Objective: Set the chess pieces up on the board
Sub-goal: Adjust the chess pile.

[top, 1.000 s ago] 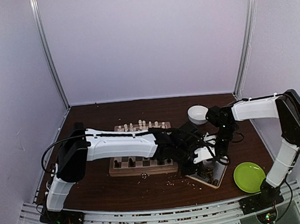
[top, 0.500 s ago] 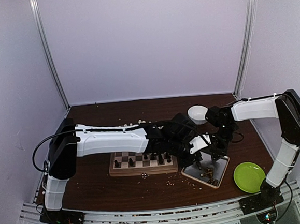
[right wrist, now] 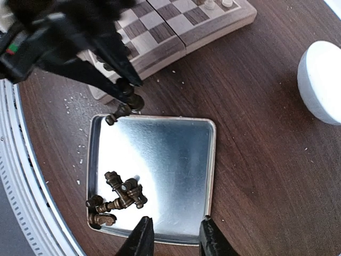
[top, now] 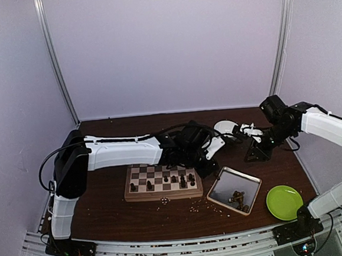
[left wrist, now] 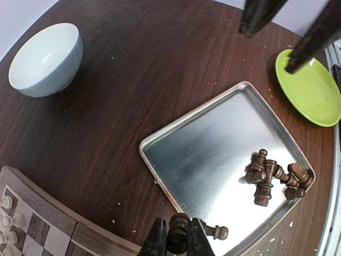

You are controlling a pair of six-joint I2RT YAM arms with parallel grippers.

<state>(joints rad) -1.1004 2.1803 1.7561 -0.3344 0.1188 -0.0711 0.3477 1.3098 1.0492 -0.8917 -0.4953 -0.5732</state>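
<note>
Left gripper (left wrist: 177,237) is pinching a dark piece (left wrist: 179,221), maybe a pawn, at the edge of the tray (left wrist: 202,154); right gripper (right wrist: 176,226) hangs spread, empty.

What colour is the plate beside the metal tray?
The plate is lime green, clearest in the left wrist view.

Tray (top: 225,188) R of board (top: 164,195); pieces (top: 239,198) in tray.
</note>
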